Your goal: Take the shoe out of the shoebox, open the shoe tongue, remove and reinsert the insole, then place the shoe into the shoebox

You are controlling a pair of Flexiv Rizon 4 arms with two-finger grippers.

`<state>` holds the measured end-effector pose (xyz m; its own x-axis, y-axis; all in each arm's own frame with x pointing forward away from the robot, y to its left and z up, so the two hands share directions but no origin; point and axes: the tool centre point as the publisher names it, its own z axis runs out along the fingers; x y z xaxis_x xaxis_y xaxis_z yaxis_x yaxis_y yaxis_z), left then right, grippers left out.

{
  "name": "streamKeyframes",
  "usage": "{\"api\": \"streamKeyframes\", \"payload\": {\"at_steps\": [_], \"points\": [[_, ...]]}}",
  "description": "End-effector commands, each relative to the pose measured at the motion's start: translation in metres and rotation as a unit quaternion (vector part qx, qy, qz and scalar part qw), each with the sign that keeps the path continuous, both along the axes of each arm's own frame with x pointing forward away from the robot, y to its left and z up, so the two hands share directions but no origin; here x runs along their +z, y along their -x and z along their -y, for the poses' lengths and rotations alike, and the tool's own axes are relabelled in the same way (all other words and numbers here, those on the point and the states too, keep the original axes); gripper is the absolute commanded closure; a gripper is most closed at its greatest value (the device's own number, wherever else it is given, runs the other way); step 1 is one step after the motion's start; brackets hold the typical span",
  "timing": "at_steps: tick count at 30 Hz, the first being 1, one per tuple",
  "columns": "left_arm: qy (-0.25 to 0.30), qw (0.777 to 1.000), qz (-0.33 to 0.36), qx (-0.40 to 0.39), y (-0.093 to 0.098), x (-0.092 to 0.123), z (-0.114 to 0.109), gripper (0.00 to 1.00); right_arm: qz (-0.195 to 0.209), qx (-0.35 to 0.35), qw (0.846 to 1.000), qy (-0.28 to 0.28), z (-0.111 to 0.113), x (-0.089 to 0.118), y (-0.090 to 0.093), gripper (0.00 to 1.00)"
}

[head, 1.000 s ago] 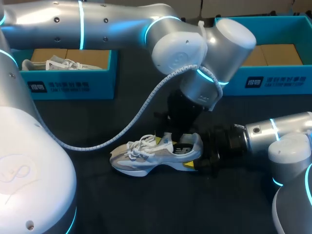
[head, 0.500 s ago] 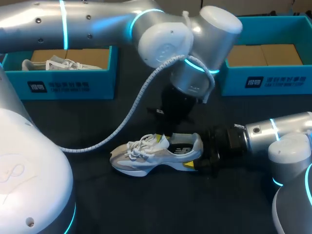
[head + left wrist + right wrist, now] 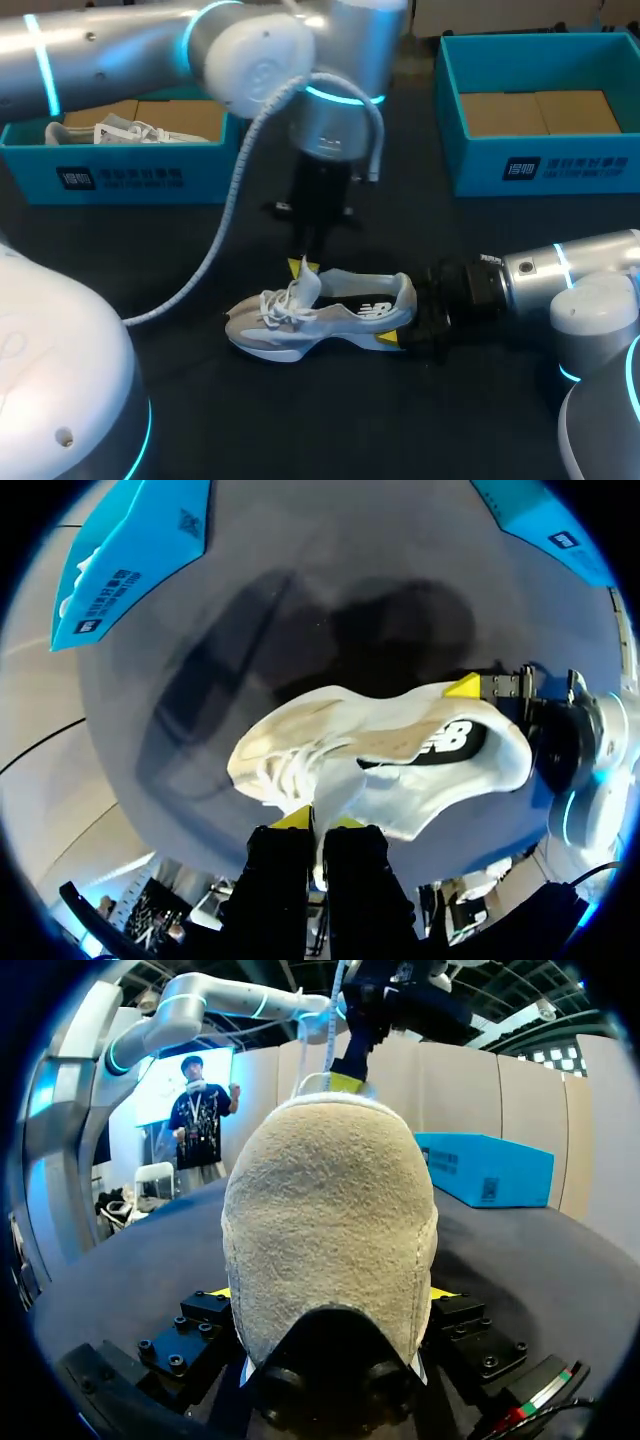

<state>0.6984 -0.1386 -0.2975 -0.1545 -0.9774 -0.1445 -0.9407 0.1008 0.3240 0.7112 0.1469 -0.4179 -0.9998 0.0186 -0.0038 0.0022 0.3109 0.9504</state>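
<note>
**Shifting grip, soft cargo**

Since a second ago the left arm has swung off the collar of the shoe (image 3: 335,312) toward the laces. The left pincer (image 3: 299,268) now has its tips almost together, nipping the raised tongue (image 3: 311,284). The shoe stands on its sole on the table (image 3: 250,420), its heel clamped between the fingers of the right pincer (image 3: 330,1295). It is probably light and pliant. The thin tongue will flop, so pull it gently; the padded heel looks like the firmest hold.
</note>
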Motion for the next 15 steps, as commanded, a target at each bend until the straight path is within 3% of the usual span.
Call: {"api": "streamKeyframes", "payload": {"at_steps": [1, 12, 13, 15], "points": [[0.118, 0.992, -0.002, 0.033, 0.005, 0.009, -0.024, 1.00, 0.000, -0.001, 1.000, 0.002, -0.002, -0.001, 0.001, 1.00], [0.118, 0.992, -0.002, 0.033, 0.005, 0.009, -0.024, 1.00, 0.000, -0.001, 1.000, 0.002, -0.002, -0.001, 0.001, 1.00], [0.134, 0.991, 0.009, 0.012, 0.007, -0.007, -0.056, 1.00, 0.000, -0.001, 1.000, 0.002, -0.002, -0.001, 0.001, 1.00], [0.133, 0.991, 0.008, 0.010, 0.007, -0.016, -0.065, 1.00, 0.000, -0.001, 1.000, 0.002, -0.002, -0.001, 0.001, 1.00]]}}
